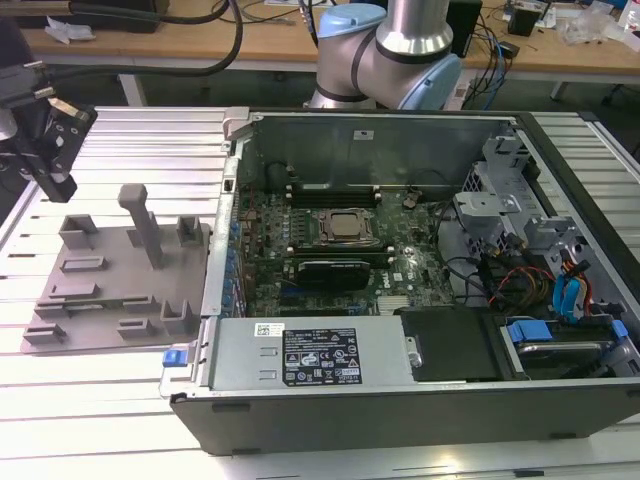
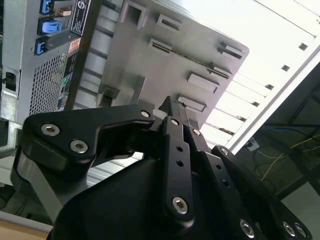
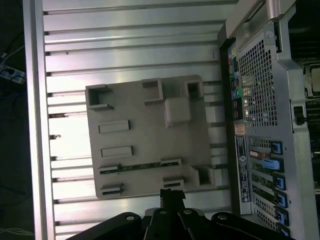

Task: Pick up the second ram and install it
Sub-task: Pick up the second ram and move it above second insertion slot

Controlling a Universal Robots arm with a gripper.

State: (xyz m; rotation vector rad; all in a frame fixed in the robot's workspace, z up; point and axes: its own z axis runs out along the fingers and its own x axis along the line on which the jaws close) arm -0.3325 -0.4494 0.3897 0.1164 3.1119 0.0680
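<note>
The second ram [image 3: 140,166] is a thin green strip lying on edge in a slot of the grey holder plate [image 3: 145,135], between two small raised brackets. My gripper [image 3: 172,194] hangs above the plate's edge, a short way off the ram and not touching it. Its black fingers are shut, with nothing between them. In the second wrist view the gripper [image 2: 170,106] points at the same plate [image 2: 165,65]. In the exterior view the gripper [image 1: 58,185] hovers over the slatted table just beyond the plate's [image 1: 110,290] far corner on that view's left.
The open computer case [image 1: 400,400] sits beside the plate, on the exterior view's right. Inside are the motherboard, a processor socket [image 1: 345,226] and a black card [image 1: 335,270]. A tall grey post [image 1: 140,222] rises from the plate. The arm's base [image 1: 385,55] stands behind the case.
</note>
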